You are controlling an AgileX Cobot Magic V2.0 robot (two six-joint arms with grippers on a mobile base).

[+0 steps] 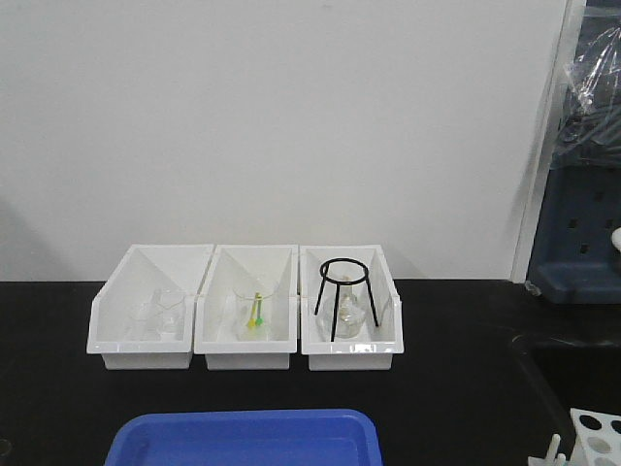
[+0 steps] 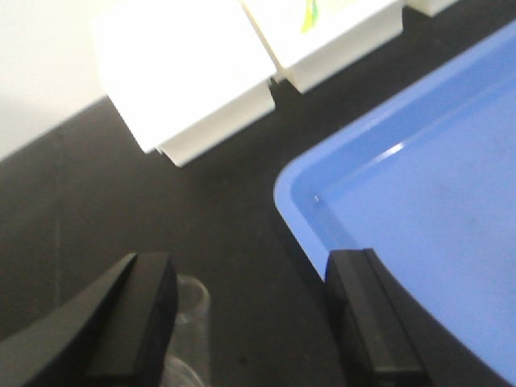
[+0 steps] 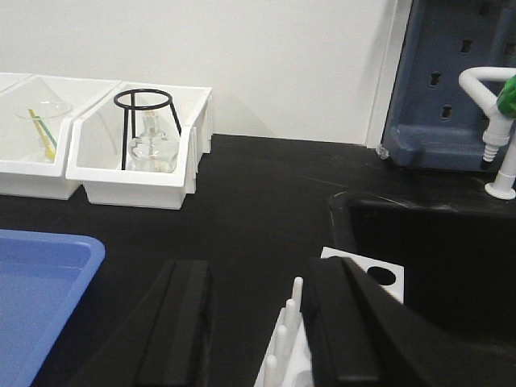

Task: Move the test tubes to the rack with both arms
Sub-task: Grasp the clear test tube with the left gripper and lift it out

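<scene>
- The left fingers [image 2: 141,314] are spread wide apart, with black worktop [image 2: 121,185] between them.
- A clear glass thing [image 2: 192,310] sits just beside one finger. The blue tray [image 2: 419,185] is by the other.
- The right fingers [image 3: 347,322] are spread apart too and hold nothing.
- The white rack [image 3: 363,264] stands right at the right fingers. Its short pegs [image 3: 297,310] poke up between them.
- Three white bins [image 1: 243,335] sit in a row at the back, and a black wire tripod [image 1: 342,291] stands in one.

White rack [image 1: 594,434], upright, just right of the blue tray [image 1: 243,437]: holed top plate, short pegs on the tray-facing side. Right gripper [image 3: 262,322], jaws parted, frames the pegs. Left gripper [image 2: 251,322], jaws parted, is beside the tray's left rim.
</scene>
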